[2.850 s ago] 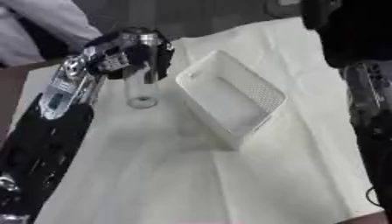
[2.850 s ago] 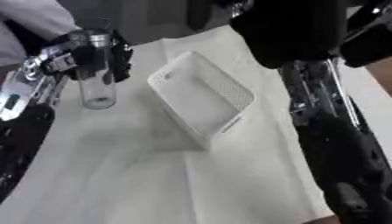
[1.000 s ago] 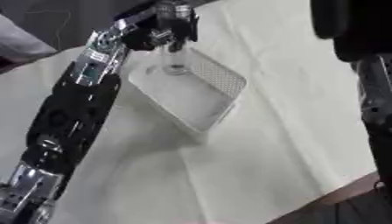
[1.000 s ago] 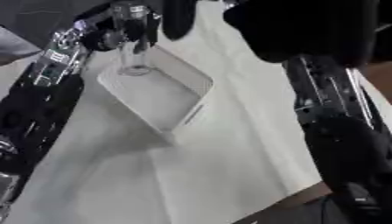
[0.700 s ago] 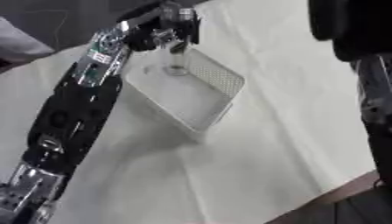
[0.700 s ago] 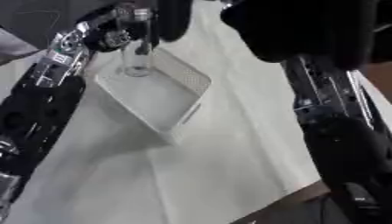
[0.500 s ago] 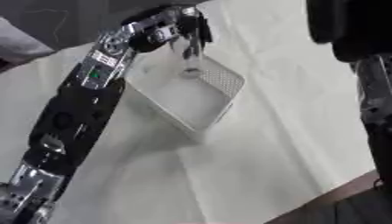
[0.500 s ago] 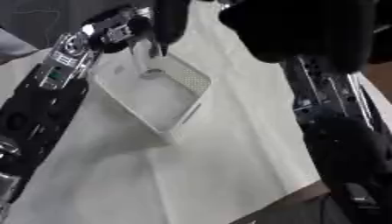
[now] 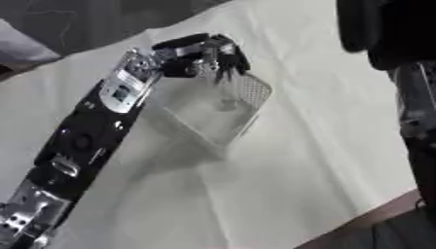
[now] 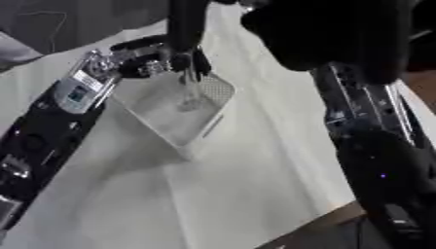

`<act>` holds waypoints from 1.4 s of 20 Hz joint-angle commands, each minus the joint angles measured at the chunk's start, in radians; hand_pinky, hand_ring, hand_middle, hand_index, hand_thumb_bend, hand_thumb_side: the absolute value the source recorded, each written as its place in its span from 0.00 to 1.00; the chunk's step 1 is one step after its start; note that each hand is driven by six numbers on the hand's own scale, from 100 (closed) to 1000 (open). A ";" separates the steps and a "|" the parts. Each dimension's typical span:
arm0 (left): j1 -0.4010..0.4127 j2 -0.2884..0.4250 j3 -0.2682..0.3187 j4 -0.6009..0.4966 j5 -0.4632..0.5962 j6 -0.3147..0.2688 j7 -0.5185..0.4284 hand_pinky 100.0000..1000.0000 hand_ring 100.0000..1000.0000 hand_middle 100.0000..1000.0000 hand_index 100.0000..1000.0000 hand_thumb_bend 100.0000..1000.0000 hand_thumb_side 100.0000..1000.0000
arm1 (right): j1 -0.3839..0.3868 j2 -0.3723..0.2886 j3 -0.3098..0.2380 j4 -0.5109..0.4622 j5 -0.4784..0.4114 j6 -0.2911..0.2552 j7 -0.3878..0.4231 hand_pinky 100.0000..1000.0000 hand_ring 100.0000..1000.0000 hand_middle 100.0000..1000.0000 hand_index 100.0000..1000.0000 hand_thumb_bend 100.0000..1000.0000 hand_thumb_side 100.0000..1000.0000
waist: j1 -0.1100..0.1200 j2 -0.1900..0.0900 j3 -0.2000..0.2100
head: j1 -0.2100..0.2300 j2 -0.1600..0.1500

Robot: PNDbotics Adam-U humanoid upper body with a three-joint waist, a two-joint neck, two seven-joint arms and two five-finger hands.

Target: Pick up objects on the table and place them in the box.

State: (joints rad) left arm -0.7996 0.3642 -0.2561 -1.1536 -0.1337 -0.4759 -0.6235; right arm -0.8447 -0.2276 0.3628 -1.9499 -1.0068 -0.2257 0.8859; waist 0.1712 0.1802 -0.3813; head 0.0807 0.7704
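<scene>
White cloth (image 9: 281, 185), white mesh box (image 9: 248, 97), seemingly clear glass (image 10: 189, 95) inside

- Clear glass item (image 10: 190, 92) in box (image 9: 247, 104): blurred, shape unreadable.
- Left hand (image 9: 208, 56): fingers smeared, grip can't be told.
- Right hand: only partly in frame, cut by pic edges.
- Box's near wall partly behind left arm.

The black left arm (image 9: 81, 141) carries silver joint brackets with round bolt holes and a silver wrist plate bearing a small greenish marking. Its black left hand (image 9: 203, 56) has glossy black fingers (image 9: 230, 61). The bulky right arm (image 10: 374, 160) is matte black.
</scene>
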 commanded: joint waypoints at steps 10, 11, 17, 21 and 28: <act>-0.035 0.079 0.093 -0.005 0.076 -0.347 -0.284 0.34 0.61 0.61 0.81 0.31 0.98 | -0.007 -0.017 -0.004 -0.017 0.004 -0.026 0.021 0.63 0.81 0.94 0.32 0.00 0.80 | -0.011 -0.022 0.024 | 0.001 0.000; -0.036 0.084 0.095 -0.016 0.092 -0.340 -0.284 0.38 0.65 0.65 0.85 0.38 0.96 | -0.006 -0.017 -0.004 -0.017 0.004 -0.025 0.021 0.63 0.81 0.94 0.32 0.00 0.80 | -0.011 -0.023 0.025 | 0.000 0.000; -0.036 0.106 0.134 -0.072 0.021 -0.349 -0.284 0.69 0.84 0.87 0.99 0.68 0.80 | 0.002 -0.018 -0.005 -0.016 0.005 -0.022 0.021 0.63 0.81 0.94 0.32 0.00 0.80 | -0.011 -0.028 0.029 | -0.002 0.000; -0.036 0.107 0.155 -0.102 -0.056 -0.377 -0.284 0.76 0.89 0.92 1.00 0.73 0.78 | 0.005 -0.019 -0.006 -0.016 0.005 -0.020 0.021 0.63 0.81 0.94 0.32 0.00 0.80 | -0.011 -0.030 0.030 | -0.004 0.000; -0.034 0.109 0.164 -0.102 -0.094 -0.389 -0.284 0.77 0.88 0.92 1.00 0.69 0.83 | 0.013 -0.018 -0.006 -0.017 0.004 -0.012 0.021 0.63 0.82 0.94 0.32 0.00 0.80 | -0.010 -0.035 0.032 | -0.003 0.000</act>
State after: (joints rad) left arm -0.8149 0.4432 -0.1075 -1.2362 -0.2201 -0.5263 -0.5732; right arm -0.8264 -0.2396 0.3627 -1.9499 -1.0031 -0.2233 0.8882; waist 0.1703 0.1670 -0.3540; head 0.0795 0.7704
